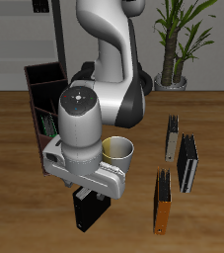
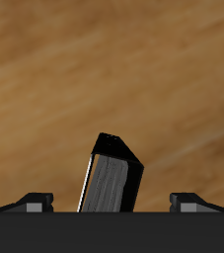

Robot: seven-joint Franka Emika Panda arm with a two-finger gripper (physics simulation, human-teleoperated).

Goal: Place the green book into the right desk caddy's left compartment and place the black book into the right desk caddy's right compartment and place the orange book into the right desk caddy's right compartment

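The black book (image 1: 84, 213) lies near the table's front edge, right under my gripper (image 1: 88, 195). In the wrist view the black book (image 2: 112, 180) sits midway between my fingertips (image 2: 37, 203), which stand wide apart and do not touch it, so the gripper (image 2: 113, 204) is open. The orange book (image 1: 164, 205) lies apart, to the right of the gripper. The right desk caddy (image 1: 39, 84) stands farther back, partly hidden by the arm. A sliver of the green book (image 1: 47, 124) shows inside it; I cannot tell which compartment.
A pale yellow and white mug (image 1: 119, 150) stands just behind the gripper. A thin tan-grey book (image 1: 171, 138) and a thicker black book (image 1: 188, 163) lie past the orange book. A potted plant (image 1: 173, 49) stands at the back.
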